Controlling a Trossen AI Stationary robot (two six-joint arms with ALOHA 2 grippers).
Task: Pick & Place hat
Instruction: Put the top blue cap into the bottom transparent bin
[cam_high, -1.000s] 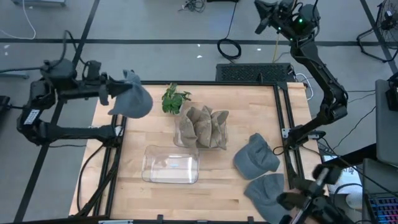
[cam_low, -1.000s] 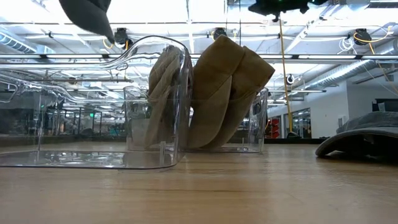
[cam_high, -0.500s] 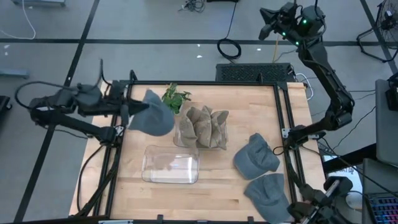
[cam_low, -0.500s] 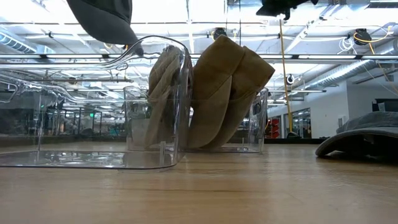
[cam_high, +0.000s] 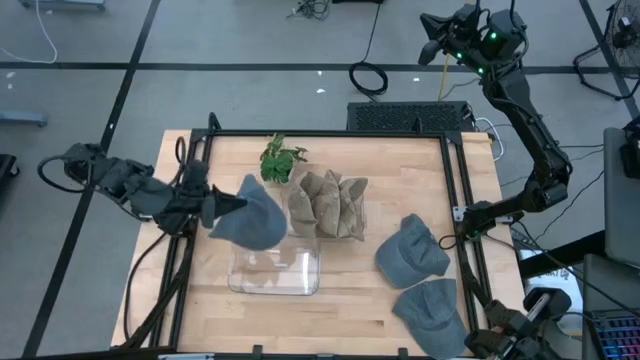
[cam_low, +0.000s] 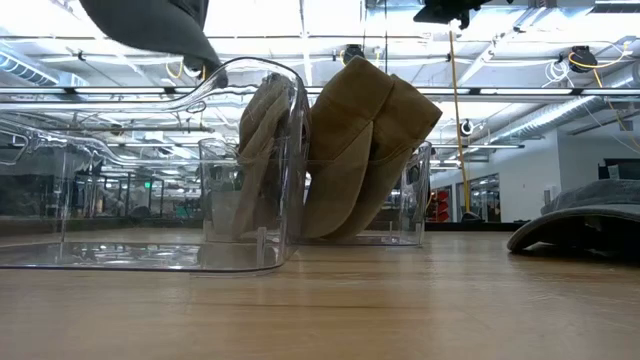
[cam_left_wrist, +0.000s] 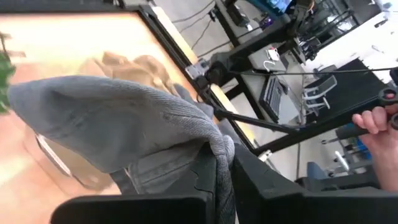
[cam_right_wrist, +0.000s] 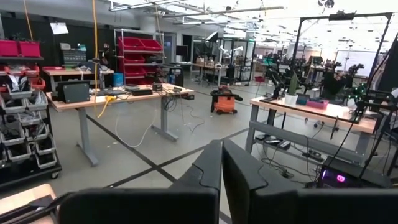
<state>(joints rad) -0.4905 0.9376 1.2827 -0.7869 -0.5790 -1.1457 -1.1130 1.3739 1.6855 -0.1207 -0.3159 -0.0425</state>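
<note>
My left gripper (cam_high: 218, 205) is shut on a grey hat (cam_high: 252, 214), carried in the air over the far-left corner of an empty clear bin (cam_high: 275, 268). In the low view the hat (cam_low: 150, 25) hangs above that bin (cam_low: 150, 200). In the left wrist view the hat (cam_left_wrist: 112, 121) spreads out ahead of the fingers. Two more grey hats (cam_high: 412, 250) (cam_high: 432, 312) lie flat on the table's right side. My right gripper (cam_high: 440, 35) is shut, raised high beyond the table's far right corner, touching nothing (cam_right_wrist: 222, 171). My left gripper pinches a bunched edge of the grey hat (cam_left_wrist: 221, 149) between its two fingers (cam_left_wrist: 205, 177). It reaches in roughly level from the table's left. The hat is lifted clear and billows out past the fingertips toward the right, its crown hanging slightly lower.
A second clear bin (cam_high: 325, 208) packed with upright tan hats (cam_low: 350, 150) stands just beyond the empty one. A small green plant (cam_high: 280, 158) sits near the far edge. A person's hand (cam_left_wrist: 376, 121) shows in the room beyond the table's right side.
My left gripper has swung the grey hat from beyond the table's left far corner toward the right and the near edge, coming lower, until it hangs over the empty clear bin. It stays shut on the hat throughout.
</note>
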